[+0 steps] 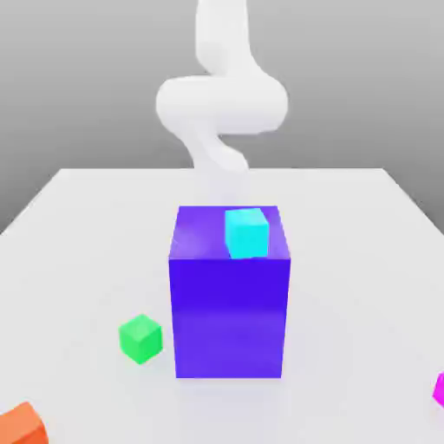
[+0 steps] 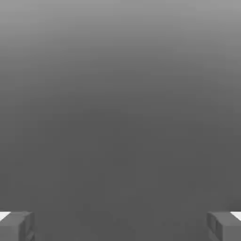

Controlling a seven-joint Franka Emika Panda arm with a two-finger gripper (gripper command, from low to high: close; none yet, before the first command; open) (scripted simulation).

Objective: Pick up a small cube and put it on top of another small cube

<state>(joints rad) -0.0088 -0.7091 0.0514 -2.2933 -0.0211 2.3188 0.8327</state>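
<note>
Magenta cube [image 1: 440, 389] sits on the table [image 1: 78, 225] at the exterior view's right edge, well apart from the green cube [image 1: 140, 337] beyond the big blue block [image 1: 230, 303], nowhere between the claw's [image 2: 120, 226] wide-spread, empty fingers [image 2: 16, 225].

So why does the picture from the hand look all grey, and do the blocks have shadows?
In the hand view the pincer faces a plain grey backdrop, darker low down, with its two fingertips far apart at the corners. In the exterior view the light is soft: the big purple block and the green cube cast only faint smudges on the white table, with no glare.
</note>
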